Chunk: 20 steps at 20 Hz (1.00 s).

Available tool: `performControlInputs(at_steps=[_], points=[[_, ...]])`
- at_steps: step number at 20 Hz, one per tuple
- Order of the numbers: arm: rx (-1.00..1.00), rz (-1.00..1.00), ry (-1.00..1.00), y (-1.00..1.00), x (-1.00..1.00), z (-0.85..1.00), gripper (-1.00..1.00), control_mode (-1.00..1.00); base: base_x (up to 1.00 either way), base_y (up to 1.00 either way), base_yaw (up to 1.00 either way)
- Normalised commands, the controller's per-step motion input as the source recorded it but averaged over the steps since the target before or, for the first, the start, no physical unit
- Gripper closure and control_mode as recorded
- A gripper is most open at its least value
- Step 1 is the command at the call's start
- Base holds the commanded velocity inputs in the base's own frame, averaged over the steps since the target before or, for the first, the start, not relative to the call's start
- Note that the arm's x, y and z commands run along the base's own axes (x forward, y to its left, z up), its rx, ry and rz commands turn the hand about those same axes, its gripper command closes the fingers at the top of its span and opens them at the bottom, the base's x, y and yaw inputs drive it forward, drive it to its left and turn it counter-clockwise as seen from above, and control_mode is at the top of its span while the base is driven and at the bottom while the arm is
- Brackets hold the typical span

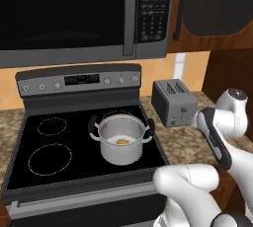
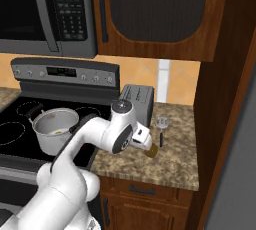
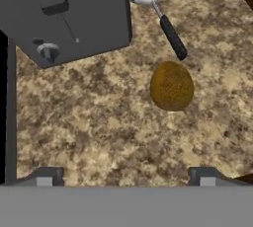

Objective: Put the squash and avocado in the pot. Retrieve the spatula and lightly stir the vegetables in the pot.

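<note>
While squash sits potted, hand view reveals avocado beside spatula.

Arm was glossy white, rounded links with dark joint bands (black cap at 12 o'clock); fingertips small, dark grey.

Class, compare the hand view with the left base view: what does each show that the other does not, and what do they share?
Hand view alone: the avocado lying on the counter with the spatula beyond it, and the gripper open above the granite. Left base view alone: the pot on the stove, the squash inside it, and the microwave. Shared: the toaster and the granite counter.
</note>
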Motion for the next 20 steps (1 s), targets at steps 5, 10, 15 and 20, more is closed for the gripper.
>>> performControlInputs(at_steps=[5,10,15,20], points=[[0.00,-0.02,0.01,-0.75,0.31,-0.39,-1.00,-1.00,0.00,0.00,0.00],[0.00,0.00,0.14,-0.13,0.20,0.00,-1.00,-1.00,0.00,0.00,0.00],[0.00,0.00,0.06,0.00,0.29,-0.10,-1.00,-1.00,0.00,0.00,0.00],[0.00,0.00,0.02,-0.03,0.28,-0.22,-1.00,-1.00,0.00,0.00,0.00]])
